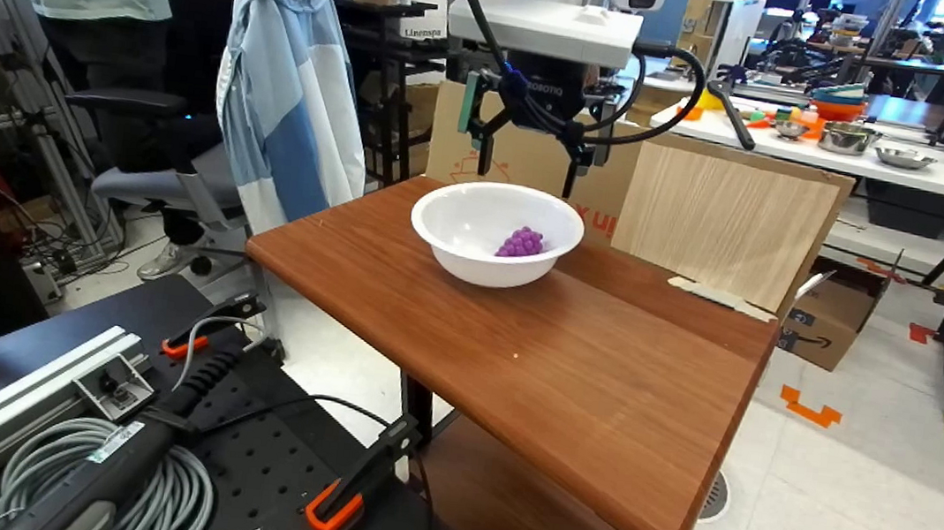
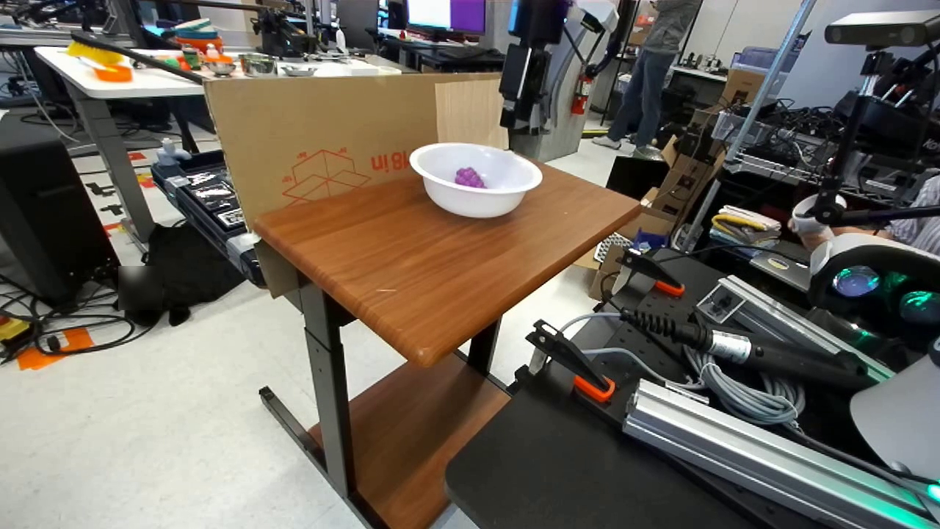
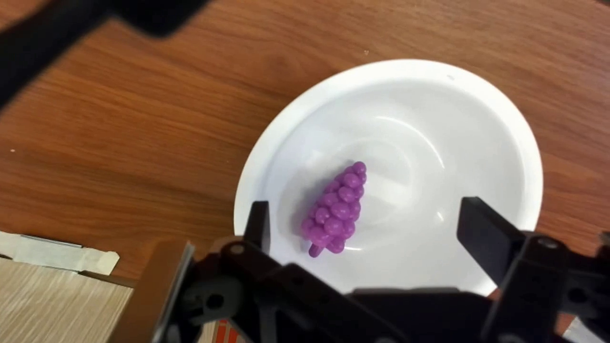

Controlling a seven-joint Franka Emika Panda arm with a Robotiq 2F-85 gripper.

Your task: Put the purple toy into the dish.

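The purple toy [image 1: 521,242], shaped like a bunch of grapes, lies inside the white dish [image 1: 451,254] on the brown table; both also show in an exterior view, the toy [image 2: 469,177] and the dish [image 2: 470,203]. In the wrist view the toy [image 3: 336,209] lies left of the middle of the dish [image 3: 476,143]. My gripper [image 1: 526,180] is open and empty above the far part of the dish. In the wrist view the gripper's fingers [image 3: 364,204] stand wide apart, the toy appearing between them but untouched, nearer the left finger.
A cardboard panel [image 2: 330,110] stands along the table's edge behind the dish. A pale wood-grain board [image 1: 708,221] leans there too, with tape at its foot. The brown tabletop [image 1: 566,374] extends toward a black bench [image 1: 276,421] with clamps and coiled cable.
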